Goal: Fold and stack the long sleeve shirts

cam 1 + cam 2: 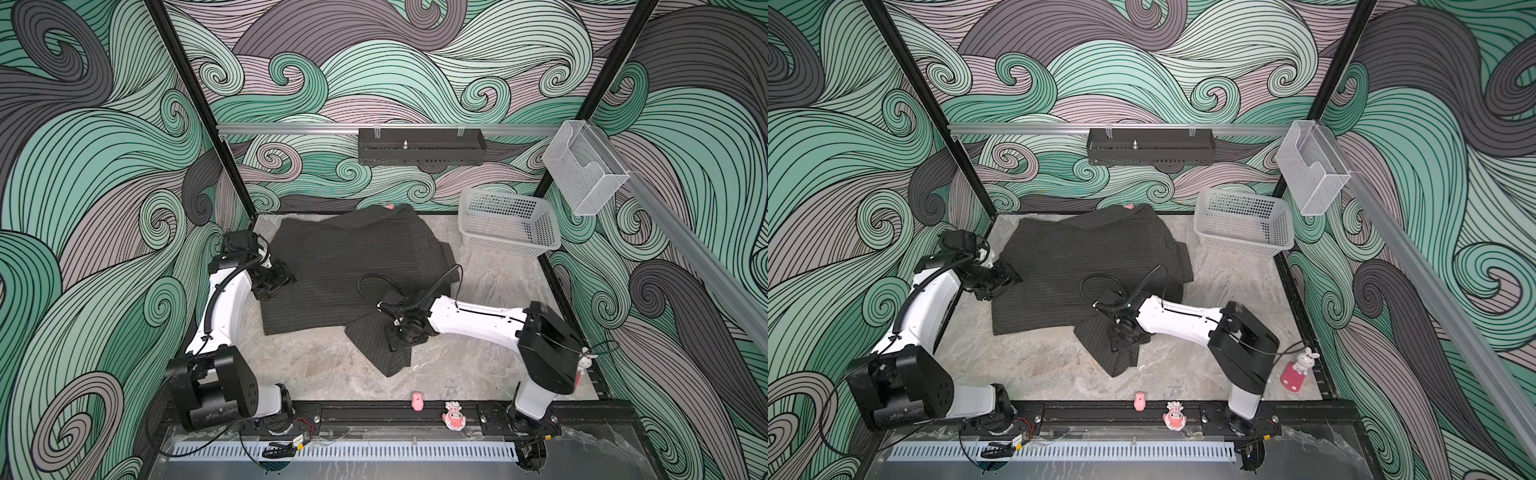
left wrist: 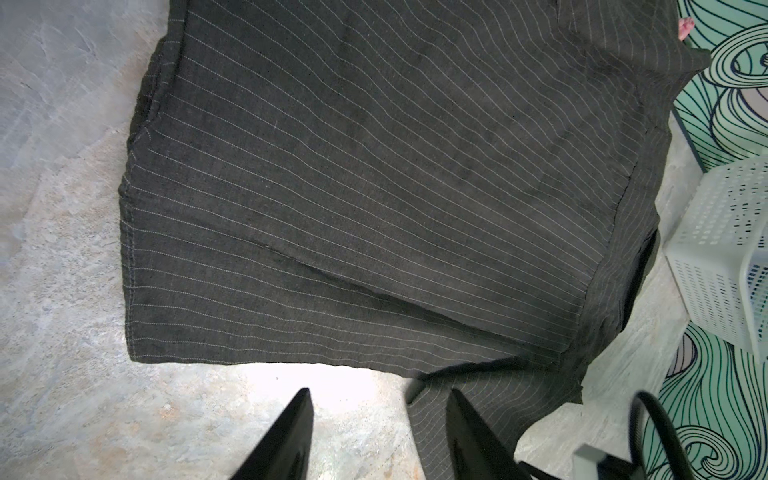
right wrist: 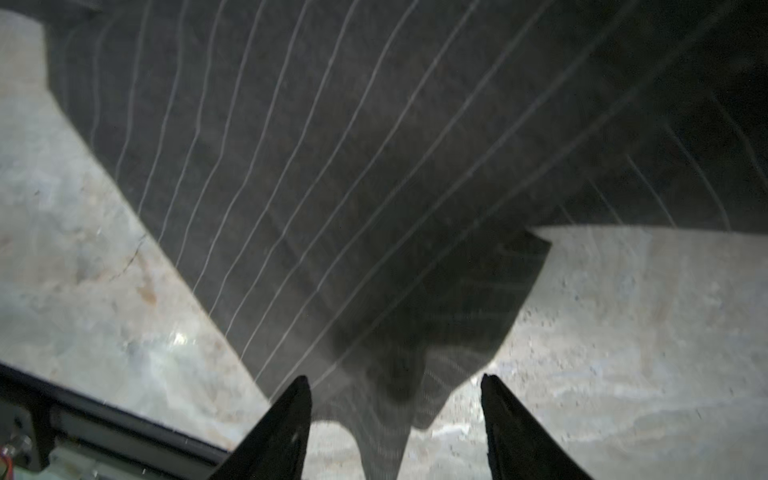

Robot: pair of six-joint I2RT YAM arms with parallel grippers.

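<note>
On the desk (image 1: pixel 316 374), left pincer (image 2: pixel 379 392) and right pincer (image 3: pixel 395 377) hang released; the shirt (image 1: pixel 353 257), half-folded, likely needs its sleeve (image 1: pixel 370 340) regrasped.

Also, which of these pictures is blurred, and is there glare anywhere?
Right wrist view: the shirt is smeared by motion blur, and its stripes are streaked. Left wrist view: sharp, with a white glare patch on the table beside the shirt's edge. Both top views: sharp and evenly lit, with no glare.
</note>
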